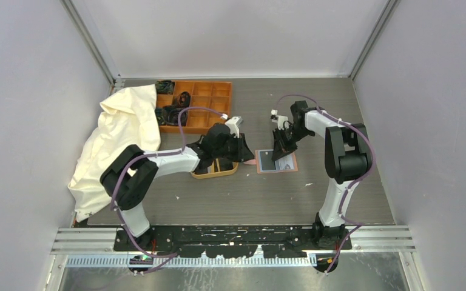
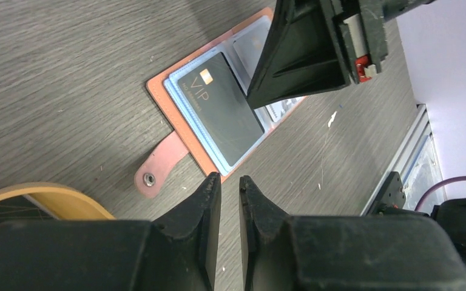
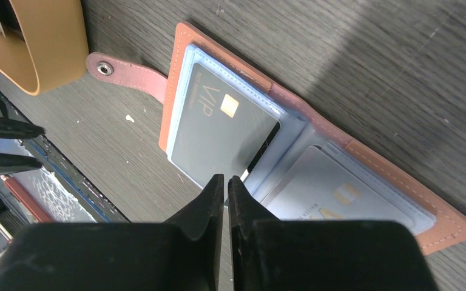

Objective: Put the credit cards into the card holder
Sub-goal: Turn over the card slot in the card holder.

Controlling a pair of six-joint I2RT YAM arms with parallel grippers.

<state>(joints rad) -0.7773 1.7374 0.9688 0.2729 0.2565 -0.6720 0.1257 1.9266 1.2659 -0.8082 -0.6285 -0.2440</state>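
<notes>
Left gripper (image 2: 227,182): nearest the left wrist lens. Its jaws are drawn close with only a thin gap and nothing between them. It hangs above the table (image 1: 249,194), just beside the snap strap (image 3: 130,71).
Right gripper (image 3: 226,180): the jaws are pressed almost together and hold nothing. The tips are at the inner edge of the black card (image 3: 218,130). Contact cannot be told.
Card holder (image 1: 277,162): reddish-brown leather, lying open and flat on the table between the two grippers. Its pale blue sleeves face up and the strap points toward the oval tray (image 1: 215,173).
Holder, strap-side sleeve: the black card marked VIP, with a gold chip, is almost wholly inside. One dark corner shows bare at the sleeve's mouth by the fold.
Holder, other sleeve: a pale card (image 3: 334,194) is tucked in under the clear cover.
Oval tray: wooden with a divider, just beside the holder's strap. The left arm covers most of it, so its contents cannot be told.
Orange compartment box (image 1: 209,100): a grid of cells at the far side of the table. Dark tangled items sit in the cells at its left end.
Cream cloth (image 1: 121,139): heaped at the left, draped over the box's left corner.
</notes>
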